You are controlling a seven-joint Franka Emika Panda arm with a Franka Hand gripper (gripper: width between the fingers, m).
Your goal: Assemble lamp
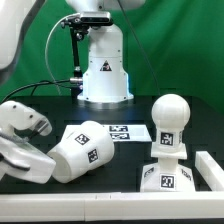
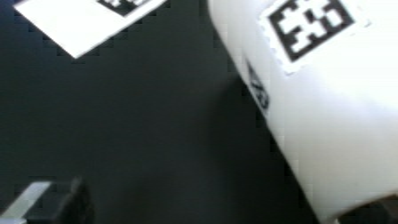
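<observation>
The white cup-shaped shade (image 1: pixel 82 150) lies on its side on the black table at the exterior view's left, its tags facing up. It fills one side of the wrist view (image 2: pixel 311 100). My gripper (image 1: pixel 45 140) is low beside the shade's narrow end, and it is open. In the wrist view (image 2: pixel 196 205) both dark fingers show, one in each bottom corner. The round-headed bulb (image 1: pixel 170 120) stands upright on the blocky base (image 1: pixel 168 172) at the exterior view's right.
The marker board (image 1: pixel 128 132) lies flat behind the shade, and its corner shows in the wrist view (image 2: pixel 89 25). The white robot pedestal (image 1: pixel 104 70) stands at the back. A white rail (image 1: pixel 212 172) runs by the base, and a white strip (image 1: pixel 100 207) runs along the front.
</observation>
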